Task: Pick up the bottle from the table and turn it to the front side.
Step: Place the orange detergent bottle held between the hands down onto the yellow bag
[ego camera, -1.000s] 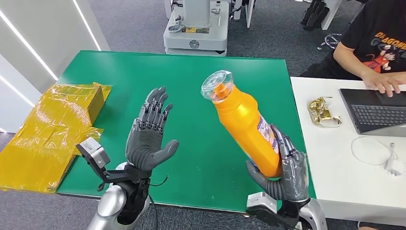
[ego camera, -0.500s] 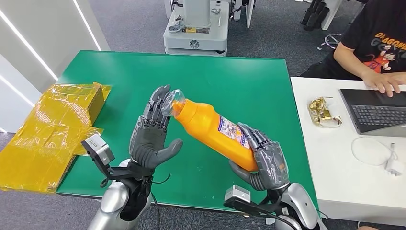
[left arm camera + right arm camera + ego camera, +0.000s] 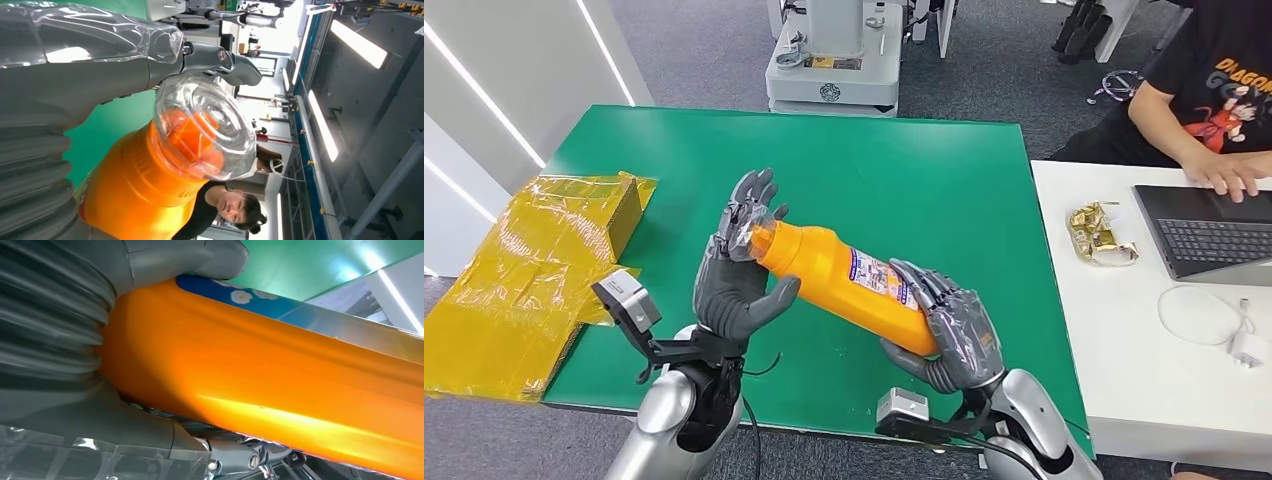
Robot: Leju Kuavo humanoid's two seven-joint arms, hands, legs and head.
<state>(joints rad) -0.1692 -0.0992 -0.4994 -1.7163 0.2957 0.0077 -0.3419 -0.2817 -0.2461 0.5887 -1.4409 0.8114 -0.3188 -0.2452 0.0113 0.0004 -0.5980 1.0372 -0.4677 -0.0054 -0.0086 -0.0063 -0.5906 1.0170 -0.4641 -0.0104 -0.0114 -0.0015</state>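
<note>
The right hand (image 3: 949, 335) is wrapped around the bottom end of the orange bottle (image 3: 844, 280). Its fingers (image 3: 934, 295) lie over the top of the bottle and its thumb (image 3: 904, 358) pushes from under, so they are clamped on it. The bottle is up in the air above the green table (image 3: 904, 170), lying almost on its side. A label (image 3: 879, 280) with small pictures sits just past the right fingers.

The cap end points at the left hand (image 3: 739, 280). That hand is spread wide, fingers (image 3: 749, 205) apart and pointing up. The clear cap (image 3: 207, 127) sits right against those fingers, and the thumb (image 3: 774, 297) reaches under the bottle's neck. This hand is not gripping yet.

Past the left fingers, on the left side of the green table, lies a yellow wrapped box (image 3: 534, 270). Past the right fingers stands a white table (image 3: 1114, 310) with a shiny gold wrapper (image 3: 1099, 232), a laptop (image 3: 1209, 232) and a white cable (image 3: 1209, 320). A person (image 3: 1209, 90) sits there with a hand on the laptop. Far away stands a white machine (image 3: 834, 55).
</note>
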